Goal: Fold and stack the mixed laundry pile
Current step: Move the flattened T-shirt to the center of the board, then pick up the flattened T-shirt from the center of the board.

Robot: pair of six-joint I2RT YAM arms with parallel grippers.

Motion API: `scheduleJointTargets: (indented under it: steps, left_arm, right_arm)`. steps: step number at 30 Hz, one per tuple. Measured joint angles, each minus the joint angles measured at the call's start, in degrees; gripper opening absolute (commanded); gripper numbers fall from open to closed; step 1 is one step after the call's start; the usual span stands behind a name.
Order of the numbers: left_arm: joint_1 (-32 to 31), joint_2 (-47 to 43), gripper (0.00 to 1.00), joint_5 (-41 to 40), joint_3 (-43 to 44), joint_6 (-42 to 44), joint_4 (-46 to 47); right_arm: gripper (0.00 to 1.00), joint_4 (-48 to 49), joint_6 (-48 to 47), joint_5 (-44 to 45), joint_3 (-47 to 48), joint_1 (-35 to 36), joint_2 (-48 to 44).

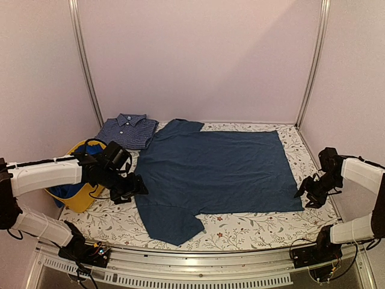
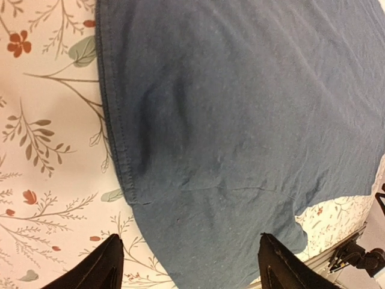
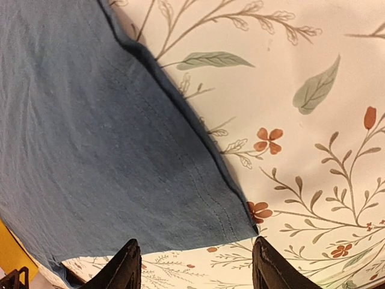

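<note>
A large dark navy-teal shirt [image 1: 216, 171] lies spread flat on the floral table cloth, sleeves at the left. A folded fine-checked blue collared shirt [image 1: 127, 130] lies at the back left. A royal-blue piece [image 1: 71, 191] sits in the yellow tub. My left gripper [image 1: 137, 188] is open and empty, hovering at the shirt's left edge near the near sleeve; its fingertips [image 2: 102, 268] straddle the shirt's cloth [image 2: 240, 120]. My right gripper [image 1: 305, 196] is open and empty over the shirt's near right hem corner [image 3: 240, 226].
A yellow plastic tub [image 1: 81, 197] stands at the left edge under my left arm. Metal frame posts [image 1: 84, 60] and pale walls close in the back and sides. A metal rail [image 1: 198, 265] runs along the near edge.
</note>
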Motion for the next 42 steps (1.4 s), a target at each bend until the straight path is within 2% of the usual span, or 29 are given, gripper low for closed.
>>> scheduleJointTargets:
  steps: [6,17,22,24,26,27,33,37,40,42]
  left_arm:
    - [-0.09,-1.09,0.76,-0.09,-1.79,-5.49,-1.03]
    - [-0.09,-2.43,0.76,-0.59,-1.79,-9.9,-1.97]
    - [-0.09,-2.45,0.77,-0.79,-1.84,-11.5,-1.9]
    - [-0.11,-2.45,0.77,-0.92,-1.9,-12.02,-1.88]
    - [-0.09,-2.69,0.78,-1.05,-2.32,-12.68,-1.88]
    - [-0.11,-2.89,0.78,-1.07,-2.54,-12.85,-1.9]
    - [-0.52,-5.53,0.79,-1.11,-4.52,-13.94,-2.34]
    - [-4.33,-7.58,0.78,-1.03,-6.14,-15.78,-2.89]
    - [-8.11,-7.19,0.72,-0.5,-7.54,-17.59,-2.78]
    - [-10.38,-5.79,0.62,-0.26,-7.87,-18.71,-2.71]
  right_arm:
    - [0.4,-0.04,2.51,1.84,-0.42,-0.2,1.7]
    - [0.37,-1.36,6.49,3.58,-0.04,-0.22,5.49]
    - [0.29,-0.96,8.11,3.56,-0.09,-0.22,6.99]
    - [0.2,-0.48,8.33,3.45,-0.15,-0.22,7.91]
    - [0.05,0.17,8.35,3.08,-0.31,-0.22,8.96]
    - [0.01,0.57,8.55,2.69,-0.42,-0.24,9.07]
    - [0.0,2.03,8.61,-0.02,-0.68,-0.35,9.88]
    - [0.0,1.84,8.72,-1.01,-1.07,-0.33,7.98]
    - [0.0,0.98,8.79,-1.29,-0.94,-0.33,5.14]
    - [0.0,0.52,8.81,-1.57,-0.7,-0.33,3.76]
